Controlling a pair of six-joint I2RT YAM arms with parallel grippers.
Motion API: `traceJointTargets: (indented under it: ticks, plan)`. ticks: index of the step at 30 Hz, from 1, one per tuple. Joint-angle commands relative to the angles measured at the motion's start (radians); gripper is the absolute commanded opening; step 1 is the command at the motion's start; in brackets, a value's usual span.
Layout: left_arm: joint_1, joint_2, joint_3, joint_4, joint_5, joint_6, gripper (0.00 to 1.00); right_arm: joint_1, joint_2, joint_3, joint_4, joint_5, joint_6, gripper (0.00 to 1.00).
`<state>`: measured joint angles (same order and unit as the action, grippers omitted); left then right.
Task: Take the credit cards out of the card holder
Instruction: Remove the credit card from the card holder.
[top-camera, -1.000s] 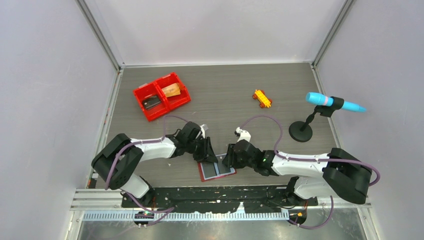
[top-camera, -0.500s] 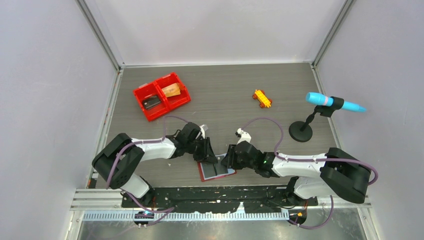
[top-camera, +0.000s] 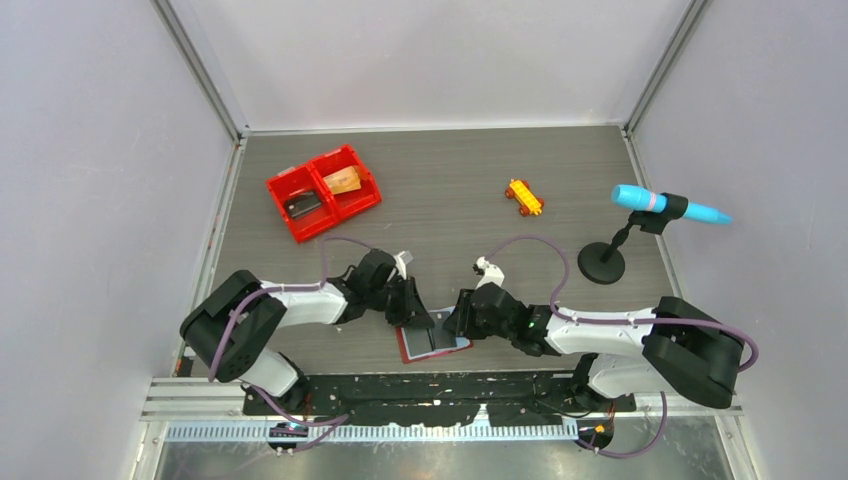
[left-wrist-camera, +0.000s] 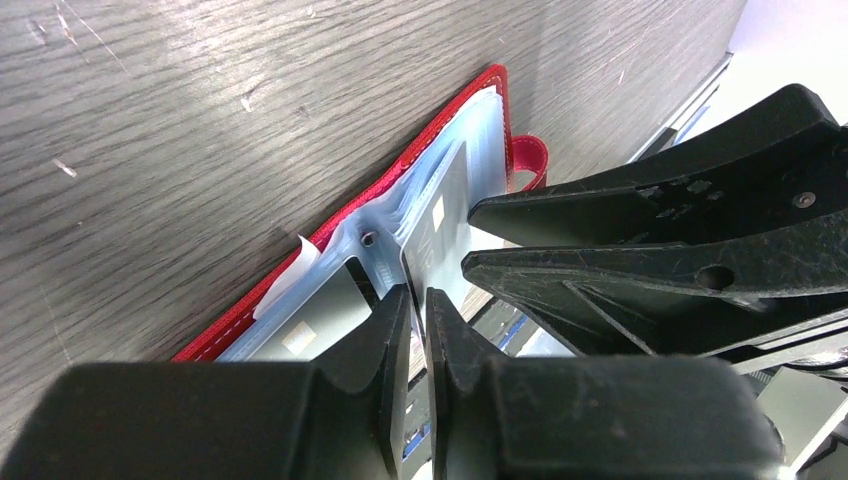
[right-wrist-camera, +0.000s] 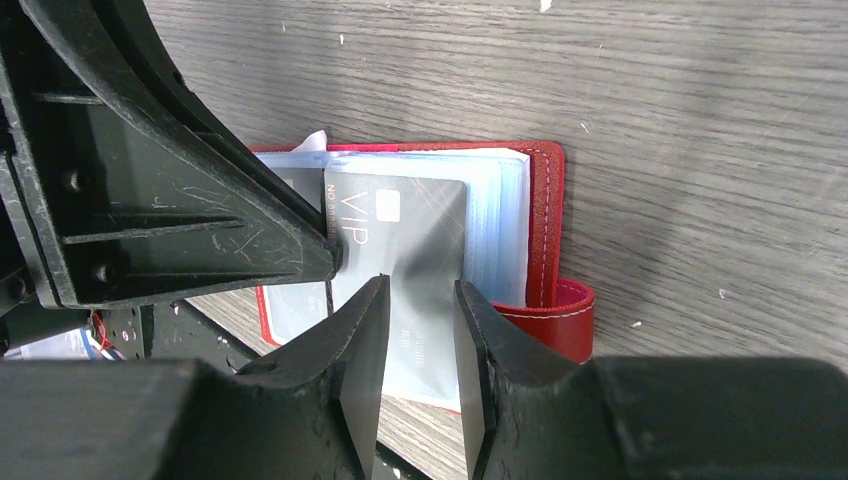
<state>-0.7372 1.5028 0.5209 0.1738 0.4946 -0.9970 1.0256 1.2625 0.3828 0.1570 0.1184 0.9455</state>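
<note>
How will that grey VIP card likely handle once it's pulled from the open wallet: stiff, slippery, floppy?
The grey VIP card looks thin and flat with straight edges, so probably stiff, not floppy. Its glossy face suggests it may slip between the fingers. The card holder lies loose on the table, so it may drag along.

Overhead view, two close wrist views

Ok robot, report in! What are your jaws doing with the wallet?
Left gripper pinching a grey card. Right gripper part open over that card. Wallet open on table, card partly out. Nothing in the way.
</note>
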Motion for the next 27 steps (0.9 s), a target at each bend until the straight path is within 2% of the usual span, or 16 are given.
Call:
traceJointTargets:
  ticks: [1,5,8,11,14,17,23,24,26,27]
  plan:
    - [-0.004,-0.023,-0.009,0.097,0.04,-0.022,0.12,0.004,-0.001,-0.015,-0.05,0.025,0.002,0.37]
    - [-0.004,-0.032,-0.013,0.092,0.033,-0.02,0.11,0.004,0.002,-0.016,-0.052,0.026,0.003,0.37]
    - [-0.004,-0.034,-0.018,0.097,0.031,-0.021,0.17,0.004,0.002,-0.013,-0.059,0.027,0.0,0.37]
    - [-0.004,-0.042,-0.024,0.102,0.029,-0.023,0.17,0.005,0.003,-0.011,-0.062,0.03,-0.001,0.37]
    - [-0.003,-0.051,-0.023,0.094,0.026,-0.016,0.11,0.004,0.005,-0.01,-0.063,0.03,-0.006,0.37]
    - [-0.002,-0.06,-0.018,0.08,0.02,-0.01,0.0,0.004,0.01,-0.01,-0.063,0.031,-0.005,0.37]
    - [0.0,-0.058,-0.015,0.065,0.018,-0.007,0.0,0.004,0.016,-0.008,-0.065,0.03,-0.007,0.37]
    - [0.001,-0.059,-0.014,0.059,0.017,-0.003,0.02,0.004,0.015,-0.008,-0.066,0.03,-0.008,0.37]
    - [0.002,-0.061,-0.011,0.038,0.009,0.007,0.16,0.004,0.013,-0.009,-0.068,0.032,-0.007,0.37]
    - [0.002,-0.061,-0.009,0.032,0.007,0.012,0.18,0.004,0.012,-0.01,-0.068,0.033,-0.008,0.37]
